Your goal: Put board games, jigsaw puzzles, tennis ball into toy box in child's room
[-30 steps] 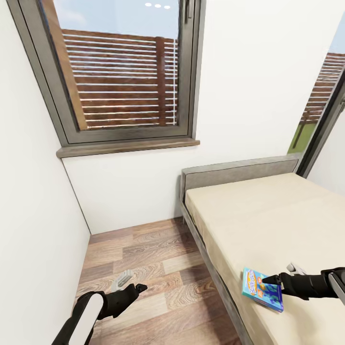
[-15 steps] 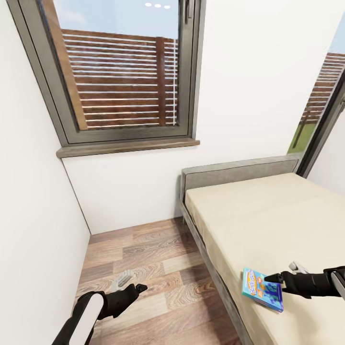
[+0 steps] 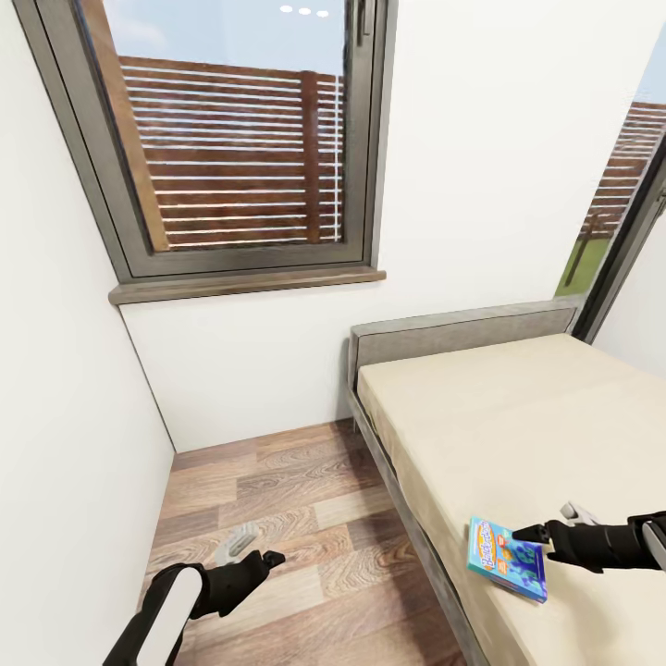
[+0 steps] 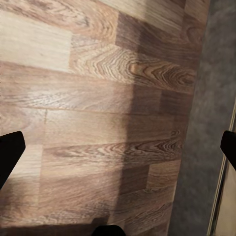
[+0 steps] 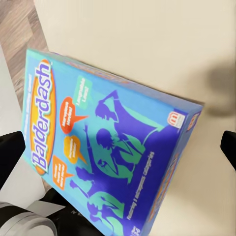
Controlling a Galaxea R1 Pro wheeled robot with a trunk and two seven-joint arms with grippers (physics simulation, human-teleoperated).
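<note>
Room: wood floor [image 3: 296, 518] is seen beside a bed [image 3: 518, 425], under a window [image 3: 231, 139].
Game [image 3: 506, 558]: laid flat near the bed's edge; title "Balderdash" is read.
Right gripper [image 3: 546, 524]: held spread just above the game.
Left gripper [image 3: 254, 548]: held spread over the floor.

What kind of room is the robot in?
Most likely a bedroom. There is a bed with a grey headboard, a big window in the wall, and a wooden floor. A Balderdash board game lies on the bed, so it may be a child's room.
</note>
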